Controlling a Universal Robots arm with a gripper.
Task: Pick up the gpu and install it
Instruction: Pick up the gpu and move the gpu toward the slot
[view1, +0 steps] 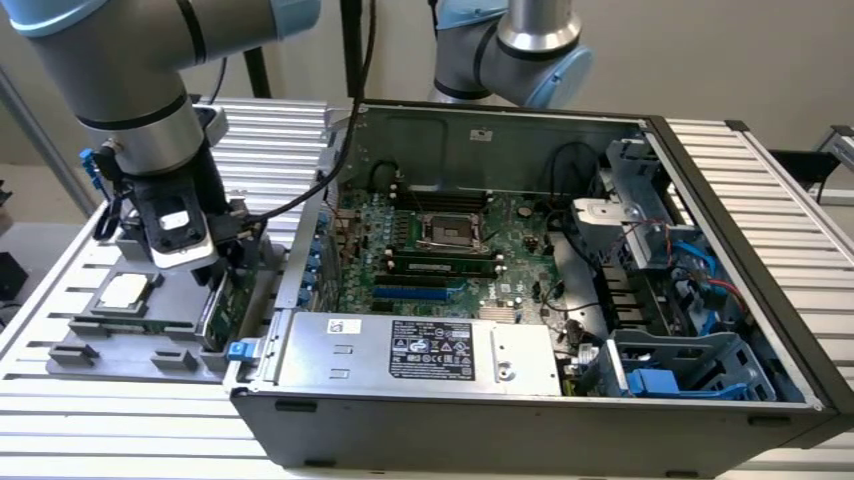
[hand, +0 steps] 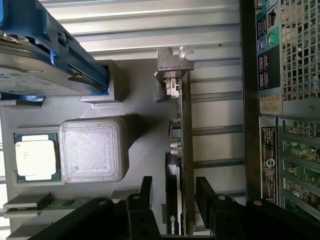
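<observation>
Gripper (hand: 174, 183), jaws apart, astride the edge-on gpu (hand: 186, 125) in gray holder (hand: 142, 145).

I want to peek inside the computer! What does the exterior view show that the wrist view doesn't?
The exterior view adds the computer's insides: the square metal processor socket and silver boxy power supply. The wrist view adds the clear ribbed square block. Both share the thin green gpu card standing on edge, the square silver processor chip, and the black gripper, open astride that card.
</observation>
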